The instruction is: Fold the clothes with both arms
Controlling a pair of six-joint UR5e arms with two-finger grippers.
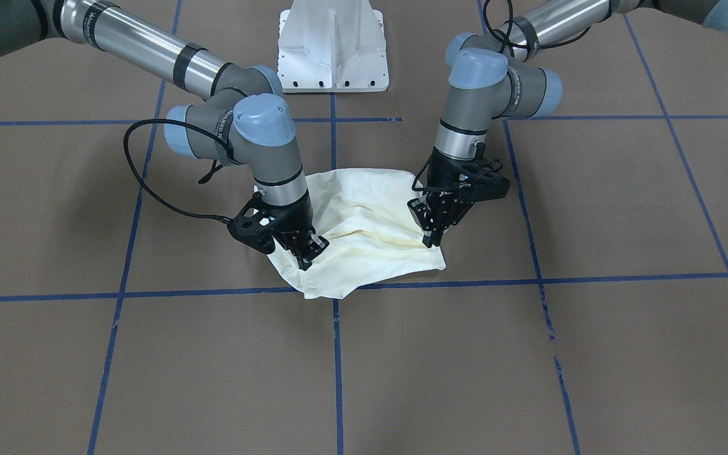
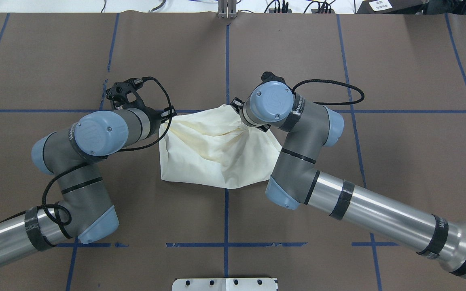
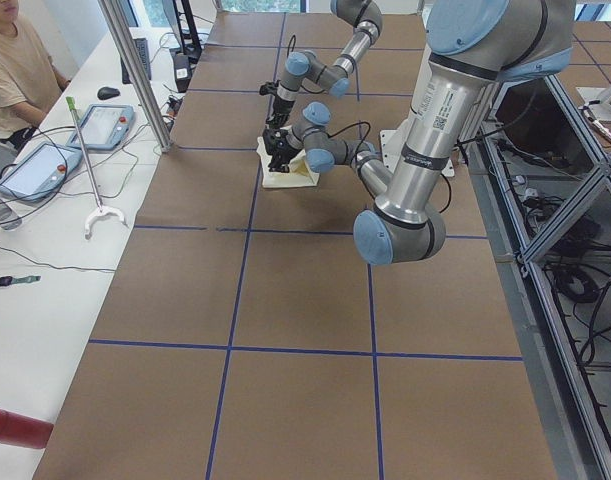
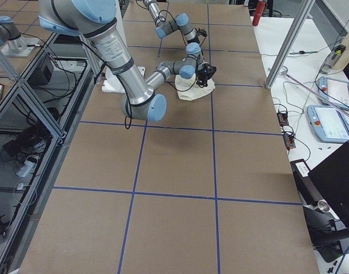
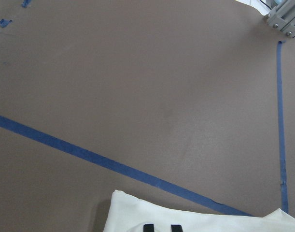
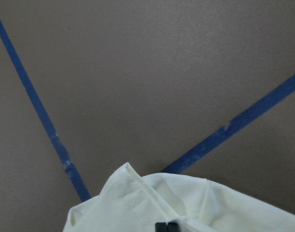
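The cream T-shirt lies folded into a crumpled bundle at the table's middle, plain side up, its print hidden. It also shows in the overhead view. My left gripper points down at the bundle's edge on its side, fingers slightly open above the fabric; its tips show over the cloth. My right gripper is shut on the opposite edge near the blue tape line; its closed tips sit on the cloth. In the overhead view both grippers partly show beside their wrists.
The white pedestal base stands at the robot's edge of the table. Blue tape lines cross the brown tabletop. An operator, tablets, a metal post and a red bottle are on the side bench.
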